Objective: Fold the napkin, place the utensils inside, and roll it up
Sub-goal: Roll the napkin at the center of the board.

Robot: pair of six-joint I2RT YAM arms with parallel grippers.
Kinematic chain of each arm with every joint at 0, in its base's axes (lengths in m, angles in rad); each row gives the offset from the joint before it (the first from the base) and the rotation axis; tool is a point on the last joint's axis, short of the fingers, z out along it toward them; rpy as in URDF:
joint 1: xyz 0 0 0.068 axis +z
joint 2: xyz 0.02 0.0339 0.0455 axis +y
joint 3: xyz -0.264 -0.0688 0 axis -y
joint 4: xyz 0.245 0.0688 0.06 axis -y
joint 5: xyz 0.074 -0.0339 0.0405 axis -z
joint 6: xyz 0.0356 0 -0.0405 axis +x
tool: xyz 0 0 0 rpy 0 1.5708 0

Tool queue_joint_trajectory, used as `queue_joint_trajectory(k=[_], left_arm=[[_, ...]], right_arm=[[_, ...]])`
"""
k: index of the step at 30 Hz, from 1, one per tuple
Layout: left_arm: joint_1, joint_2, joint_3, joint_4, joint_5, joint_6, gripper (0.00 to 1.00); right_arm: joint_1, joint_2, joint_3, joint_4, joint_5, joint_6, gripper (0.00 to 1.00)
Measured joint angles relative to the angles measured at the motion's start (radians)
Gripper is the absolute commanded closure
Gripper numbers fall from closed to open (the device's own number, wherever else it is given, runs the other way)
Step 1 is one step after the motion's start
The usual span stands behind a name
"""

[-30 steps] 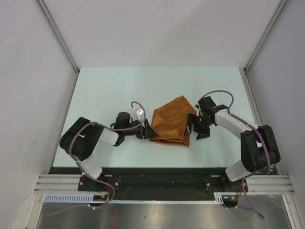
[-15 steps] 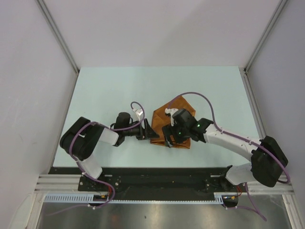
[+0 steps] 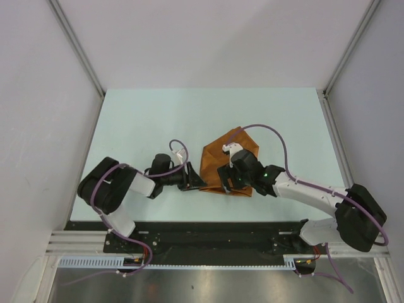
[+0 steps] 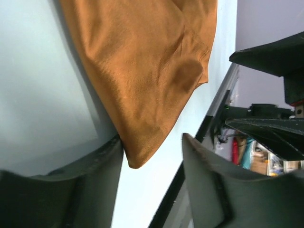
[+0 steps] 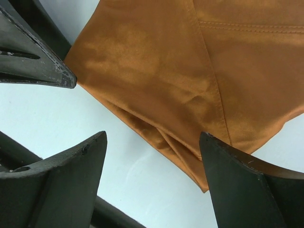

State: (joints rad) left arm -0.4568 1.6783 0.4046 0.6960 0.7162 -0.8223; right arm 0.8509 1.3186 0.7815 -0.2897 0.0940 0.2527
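The rust-orange napkin (image 3: 218,158) lies folded on the pale table. My left gripper (image 3: 196,181) is open at its near-left corner. In the left wrist view that corner (image 4: 137,95) hangs between the open jaws (image 4: 152,164), against one finger (image 4: 71,190). My right gripper (image 3: 225,183) is open over the napkin's near edge. In the right wrist view the layered folded edge (image 5: 190,80) lies between and ahead of the open jaws (image 5: 153,142). The spoon is not in view.
The pale table (image 3: 139,120) is walled by grey panels at left, back and right. Its dark front rail (image 3: 208,230) runs just near of the napkin. The left gripper's finger (image 5: 33,61) shows close by in the right wrist view.
My right arm has swung from the napkin's right side across to its near edge, then edged slightly. My left gripper has shifted a little nearer and stays at the corner.
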Motion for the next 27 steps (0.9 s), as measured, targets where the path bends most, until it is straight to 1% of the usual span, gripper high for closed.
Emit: queue_joint_trajectory(k=[1, 2, 4, 5, 6, 7, 10, 11, 13, 20, 27], left_arm=[[0.0, 0.009, -0.006, 0.014, 0.003, -0.016, 0.49], [0.0, 0.02, -0.012, 0.031, 0.005, -0.032, 0.56], [0.0, 0.038, -0.018, 0.057, 0.015, -0.063, 0.63], [0.0, 0.048, -0.019, 0.067, 0.021, -0.076, 0.7], [0.0, 0.057, -0.019, 0.074, 0.025, -0.088, 0.74], [0.0, 0.066, -0.02, 0.083, 0.029, -0.106, 0.84], [0.0, 0.085, -0.019, 0.104, 0.047, -0.15, 0.94], [0.0, 0.089, -0.019, 0.109, 0.051, -0.166, 0.96], [0.0, 0.091, -0.019, 0.115, 0.058, -0.191, 1.0], [0.005, 0.113, -0.011, 0.166, 0.082, -0.292, 1.0], [0.021, 0.2, -0.013, 0.336, 0.111, -0.439, 1.0]], right_arm=[[0.001, -0.006, -0.008, 0.009, 0.003, -0.005, 0.16], [0.001, -0.013, -0.017, 0.019, 0.004, -0.011, 0.16], [0.004, -0.028, -0.04, 0.039, 0.008, -0.027, 0.15], [0.01, -0.035, -0.052, 0.054, 0.013, -0.04, 0.15], [0.019, -0.042, -0.064, 0.071, 0.018, -0.052, 0.15], [0.035, -0.043, -0.071, 0.083, 0.028, -0.066, 0.14], [0.101, -0.036, -0.078, 0.122, 0.075, -0.115, 0.14], [0.12, -0.026, -0.078, 0.141, 0.089, -0.129, 0.14], [0.154, 0.005, -0.076, 0.171, 0.116, -0.156, 0.13], [0.262, 0.143, -0.053, 0.221, 0.223, -0.247, 0.13], [0.341, 0.27, 0.013, 0.276, 0.335, -0.323, 0.14]])
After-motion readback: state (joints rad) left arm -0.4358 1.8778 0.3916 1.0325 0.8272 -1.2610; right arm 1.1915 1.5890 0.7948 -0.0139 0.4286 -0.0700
